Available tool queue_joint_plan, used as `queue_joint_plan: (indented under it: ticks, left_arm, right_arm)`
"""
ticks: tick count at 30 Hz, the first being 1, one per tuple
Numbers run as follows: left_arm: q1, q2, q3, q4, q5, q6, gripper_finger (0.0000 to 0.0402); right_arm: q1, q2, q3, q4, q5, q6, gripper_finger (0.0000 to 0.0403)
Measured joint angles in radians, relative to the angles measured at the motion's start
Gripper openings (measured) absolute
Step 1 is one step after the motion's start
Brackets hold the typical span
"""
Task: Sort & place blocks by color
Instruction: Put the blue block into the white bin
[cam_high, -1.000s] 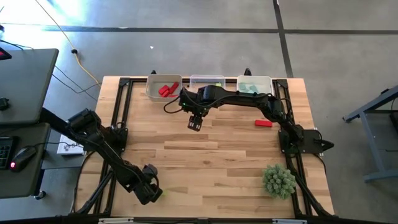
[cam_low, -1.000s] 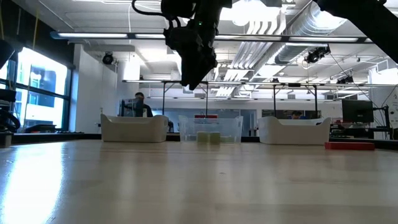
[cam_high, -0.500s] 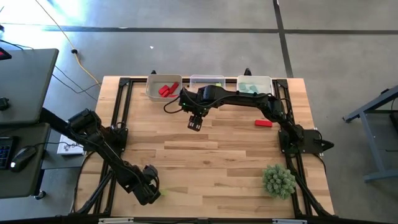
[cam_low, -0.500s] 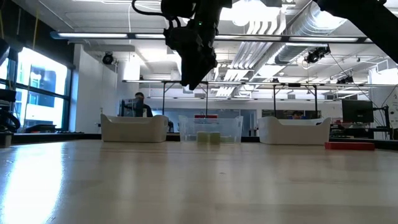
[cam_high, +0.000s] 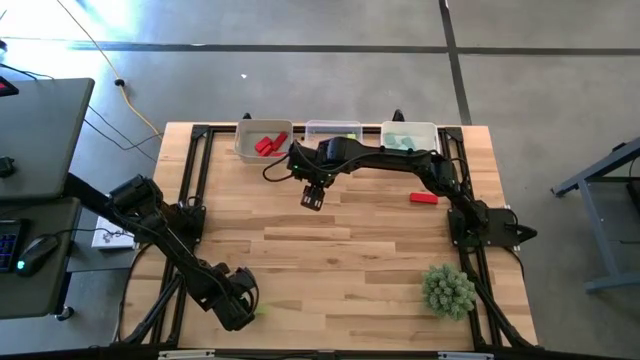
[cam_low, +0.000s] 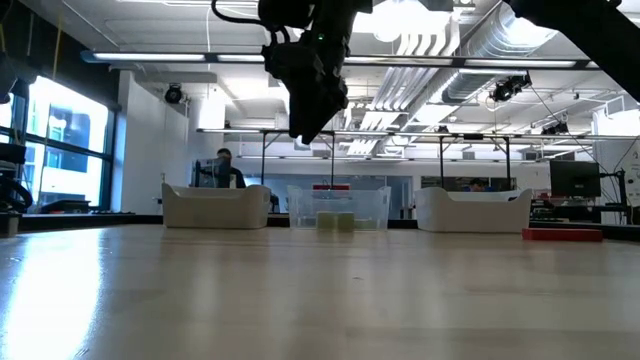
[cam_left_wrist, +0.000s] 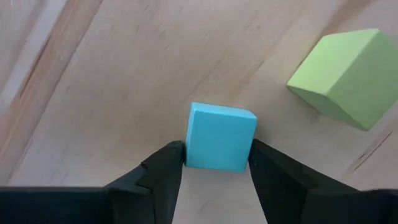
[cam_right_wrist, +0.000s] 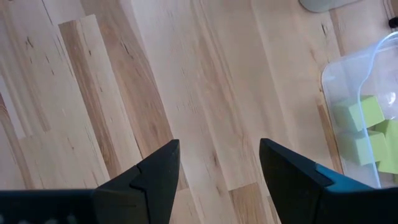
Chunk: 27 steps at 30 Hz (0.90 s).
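Note:
A teal block (cam_left_wrist: 221, 137) lies flat on the wooden table near its near left corner. My left gripper (cam_left_wrist: 217, 154) points down over it (cam_high: 243, 303), shut on it. A yellow-green block (cam_left_wrist: 345, 78) lies on the table close beside it. My right gripper (cam_high: 314, 197) hangs open above the table in front of the bins, with nothing between its fingers (cam_right_wrist: 217, 163). A red block (cam_high: 424, 198) lies on the table at the far right. My left gripper has the teal block between its two fingers, one fingertip (cam_left_wrist: 171, 158) against one side face (cam_left_wrist: 188, 144) and the other against the opposite side. The fingers come from above, pointing down. The block sits flat on the table.
Three bins stand along the far edge: a white one with red blocks (cam_high: 264, 142), a clear one with yellow-green blocks (cam_high: 333, 131) and a white one with teal blocks (cam_high: 408, 137). A spiky green plant ball (cam_high: 448, 290) sits near the right front.
My left gripper has turned a little about its downward-pointing axis while staying in place at the near left.

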Motion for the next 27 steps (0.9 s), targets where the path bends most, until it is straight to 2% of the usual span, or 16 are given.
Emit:
queue_joint_plan:
  ticks: [8,16,27]
  left_arm:
    - [0.0,0.001,0.0,-0.002,-0.018,0.047,0.0166]
    - [0.004,0.009,0.001,0.002,-0.043,0.089,0.0105]
    - [0.004,0.008,-0.001,0.036,-0.029,0.078,0.0108]
  right_arm:
    - [0.0,0.0,0.0,0.0,0.0,0.001,0.0209]
    - [0.0,0.0,0.0,0.0,0.0,0.003,0.0209]
    - [0.0,0.0,0.0,-0.001,-0.02,0.0,0.0209]
